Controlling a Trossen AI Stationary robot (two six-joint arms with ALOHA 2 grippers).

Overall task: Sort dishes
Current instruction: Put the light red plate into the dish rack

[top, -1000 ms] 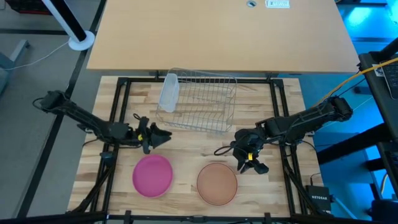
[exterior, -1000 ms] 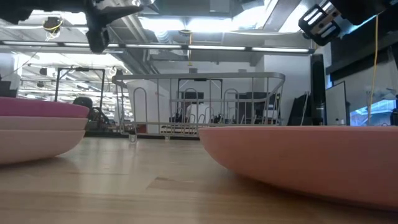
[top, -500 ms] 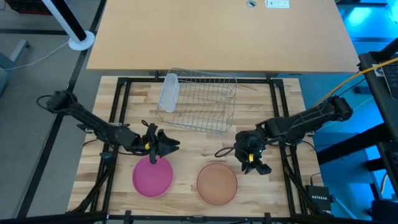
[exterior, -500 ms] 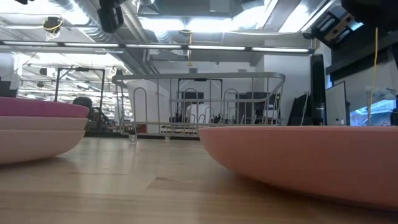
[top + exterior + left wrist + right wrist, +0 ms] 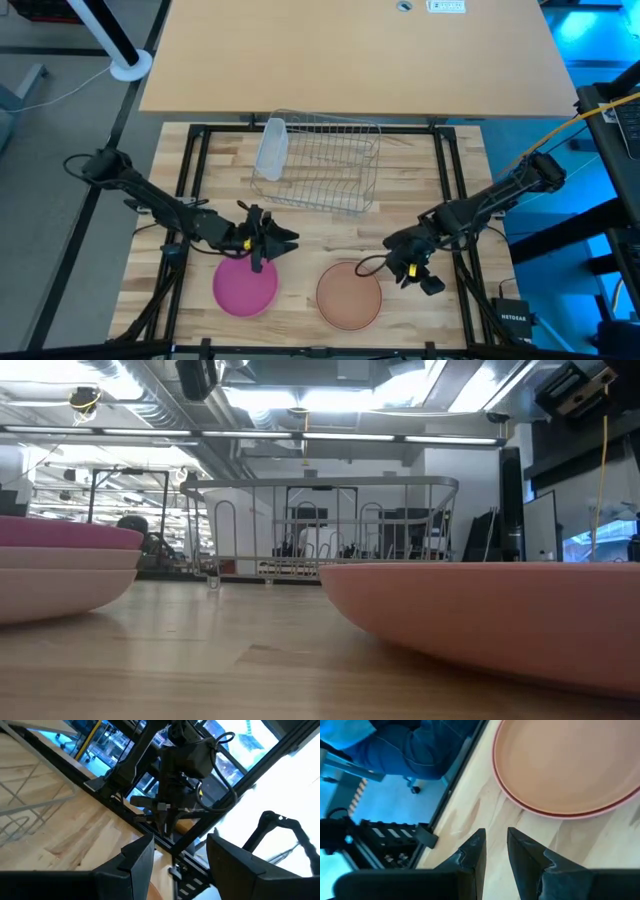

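**With both arms over the plates, we are about to pick one up**

While no plate is held yet, we judge the step in hand to be the reach. Our left gripper (image 5: 283, 240) hovers over the far edge of the pink plate (image 5: 245, 283), its fingers (image 5: 137, 861) parted and empty. The low view shows that pink plate stacked on a pale plate (image 5: 55, 590) at the near left of the table (image 5: 300, 225). Our right gripper (image 5: 428, 284) hangs just beside the right rim of the brown plate (image 5: 349, 295), which lies flat at the near middle; its fingers (image 5: 472, 855) stand a little apart, gripping nothing, well above the wood.

The wire rack (image 5: 320, 160) waits at the far side, with a whitish cup (image 5: 271, 148) lying at its left end. Next, we think, each gripper must drop to a rim and pinch it. These plates lie flat, so one finger has to slip under the lip.
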